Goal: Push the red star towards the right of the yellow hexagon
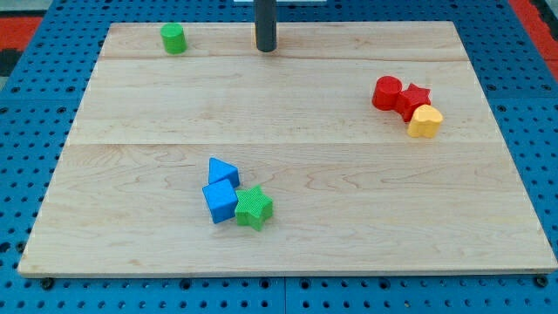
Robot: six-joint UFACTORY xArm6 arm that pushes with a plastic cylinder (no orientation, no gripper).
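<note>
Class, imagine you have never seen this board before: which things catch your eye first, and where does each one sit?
First comes the bright cluster at the view's right: a red cylinder, the red star and a yellow block pressed together. Next is the group at bottom centre: a blue triangle, blue cube and green star. My tip stands at the top edge, far from both, with a lone green cylinder to its left.

**Red star and yellow block, view's right**

I am seeing the red star [417,98] lying flat on the board's right side, touching the yellow block [425,121] just below it toward the view's bottom. The yellow block is sitting flat; its outline is reading more heart-like than hexagonal from here.
</note>
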